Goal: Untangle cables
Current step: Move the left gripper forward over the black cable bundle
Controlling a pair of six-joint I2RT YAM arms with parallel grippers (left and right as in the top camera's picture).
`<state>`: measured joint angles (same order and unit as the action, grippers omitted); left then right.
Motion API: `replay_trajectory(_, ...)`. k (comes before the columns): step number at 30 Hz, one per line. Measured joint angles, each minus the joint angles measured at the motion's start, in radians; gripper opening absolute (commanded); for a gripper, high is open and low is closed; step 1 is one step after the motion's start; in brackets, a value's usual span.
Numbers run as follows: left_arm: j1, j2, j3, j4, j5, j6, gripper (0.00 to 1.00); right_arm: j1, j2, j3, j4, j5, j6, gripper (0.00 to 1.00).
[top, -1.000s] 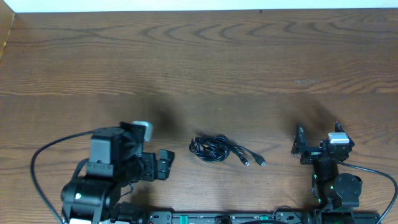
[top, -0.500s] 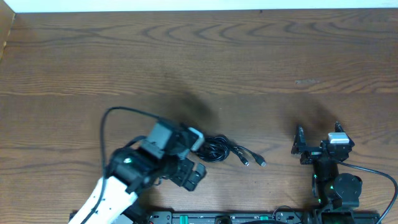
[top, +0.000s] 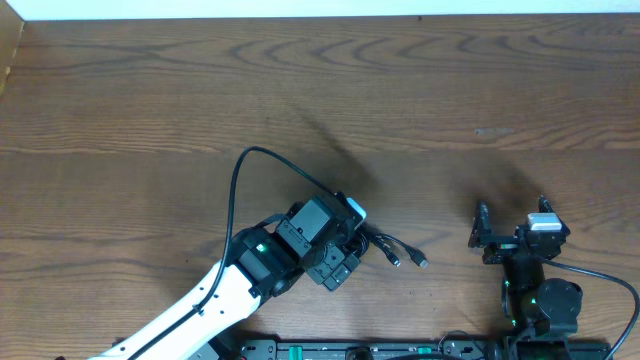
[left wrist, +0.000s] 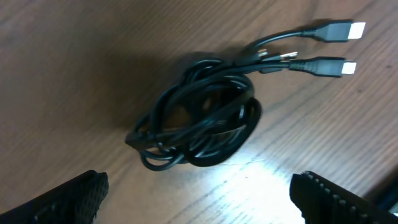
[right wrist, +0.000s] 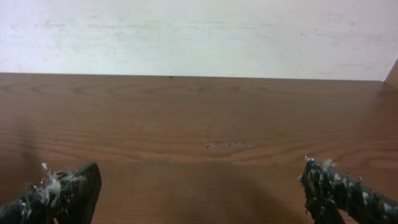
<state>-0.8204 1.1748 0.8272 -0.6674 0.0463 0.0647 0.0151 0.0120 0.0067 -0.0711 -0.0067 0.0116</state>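
Note:
The cables [left wrist: 199, 115] are thin black cords bunched in a small knot on the wooden table, with plug ends [left wrist: 339, 31] sticking out to one side. In the overhead view only their plug ends [top: 405, 255] show; the left arm hides the knot. My left gripper [left wrist: 199, 199] is open and empty, hovering right above the knot with a finger on each side of the view. My right gripper [top: 510, 235] is open and empty, resting near the table's front right, far from the cables; its wrist view [right wrist: 199, 186] shows only bare wood and the white wall.
The wooden table [top: 320, 100] stretches to a white wall at the back. A thick black arm wire [top: 245, 165] loops up left of the left wrist. The arm bases sit along the front edge [top: 400, 350].
My left arm has swung right from the front left and now covers the cable knot. The right arm and the cables have not moved.

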Motion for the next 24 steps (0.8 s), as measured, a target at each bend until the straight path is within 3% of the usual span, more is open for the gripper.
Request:
replay_trajectory(8,0.000,0.001,0.000,0.000,-0.019,0.156,0.98,0.000,0.000,0.000,0.000,0.000,0.000,0.99)
replay_trajectory(17,-0.001,0.024,0.000,0.036,0.056,0.560,0.98,0.000,0.000,0.000,0.000,0.000,0.000,0.99)
replay_trajectory(24,-0.001,0.097,0.000,0.086,0.072,0.653,0.98,0.000,0.000,0.000,0.000,0.000,0.000,0.99)
